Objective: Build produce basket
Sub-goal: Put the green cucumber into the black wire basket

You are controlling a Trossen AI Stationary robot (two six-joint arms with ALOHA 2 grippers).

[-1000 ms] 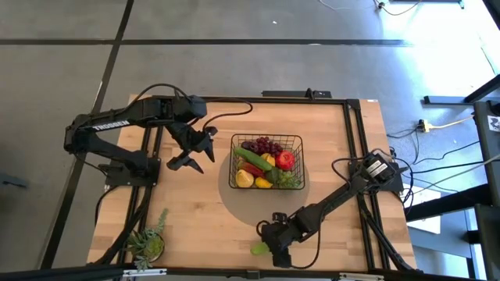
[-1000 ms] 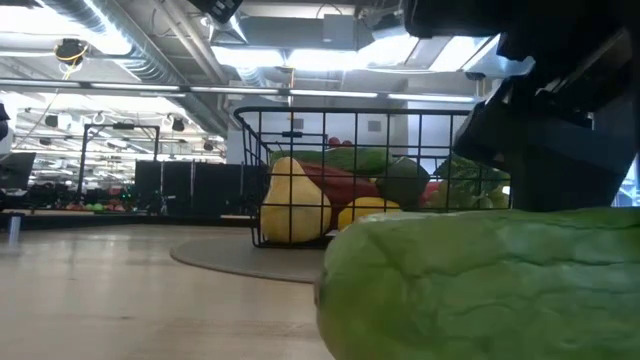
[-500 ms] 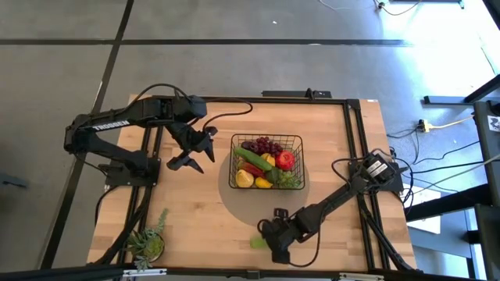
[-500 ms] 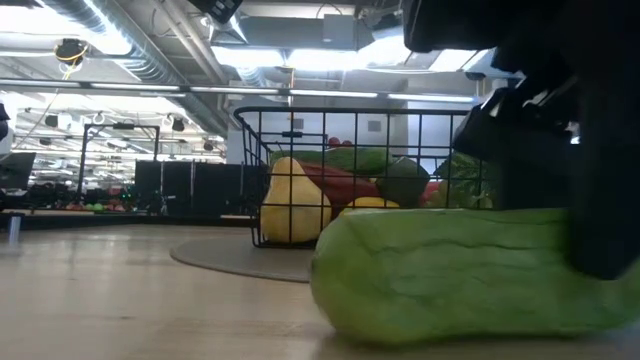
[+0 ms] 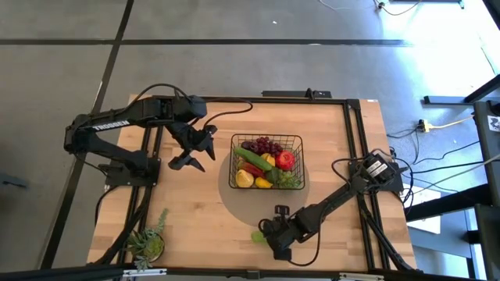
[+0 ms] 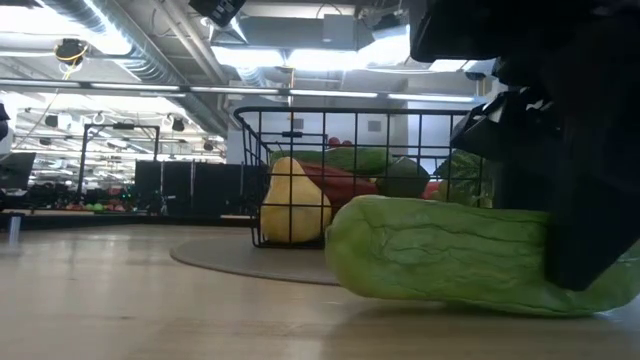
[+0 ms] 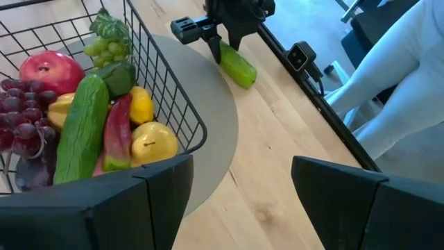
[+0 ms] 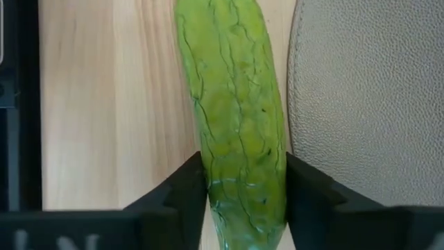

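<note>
Gripping the cucumber [image 8: 239,118] at table level, right tool [image 8: 243,187] clamps it; left tool [image 7: 236,187] hangs released beside the basket [image 5: 266,140].

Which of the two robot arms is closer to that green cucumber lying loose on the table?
The right. The right gripper has its fingers against both sides of the cucumber near the table's front edge. The left gripper hovers open to the left of the basket, well away from the cucumber.
</note>
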